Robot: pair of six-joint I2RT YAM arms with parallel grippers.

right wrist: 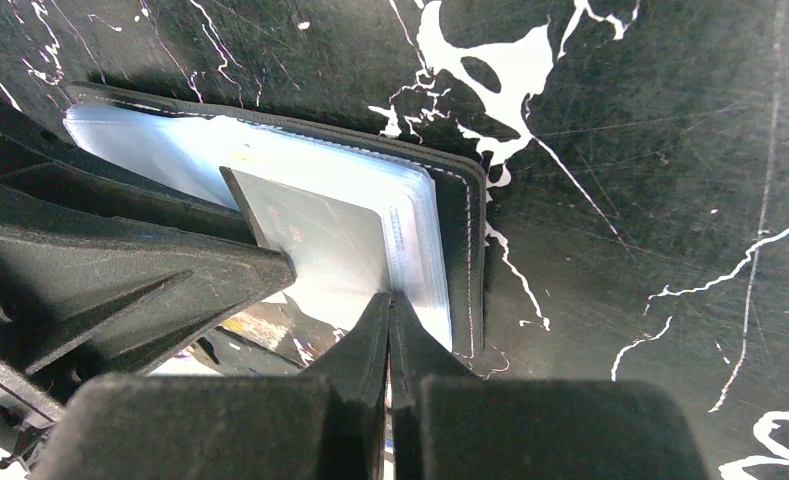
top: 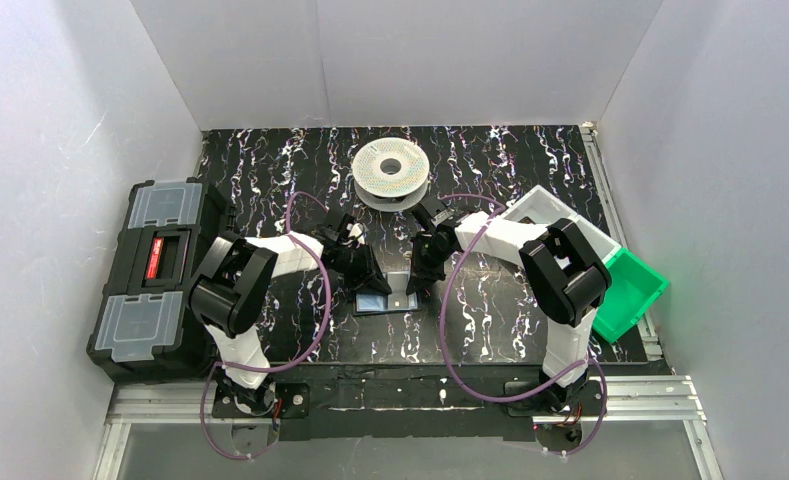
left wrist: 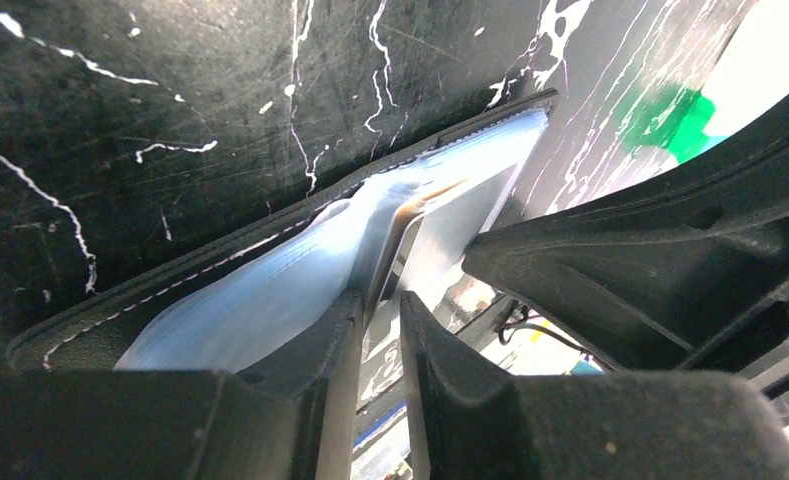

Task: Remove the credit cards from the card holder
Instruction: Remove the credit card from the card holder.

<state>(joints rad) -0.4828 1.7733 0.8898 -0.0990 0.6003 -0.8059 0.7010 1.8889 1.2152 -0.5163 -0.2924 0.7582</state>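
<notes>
Seen from above, the card holder (top: 374, 303) lay half hidden beneath the left gripper (top: 369, 284) and right gripper (top: 412, 288), its contents too small to tell; up close its near end was blurred

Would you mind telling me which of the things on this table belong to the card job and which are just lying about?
Part of the job:
- card holder, lying open between the two arms
- card tucked in its clear sleeves

Just lying about:
- black toolbox
- filament spool
- white bin
- green bin
</notes>
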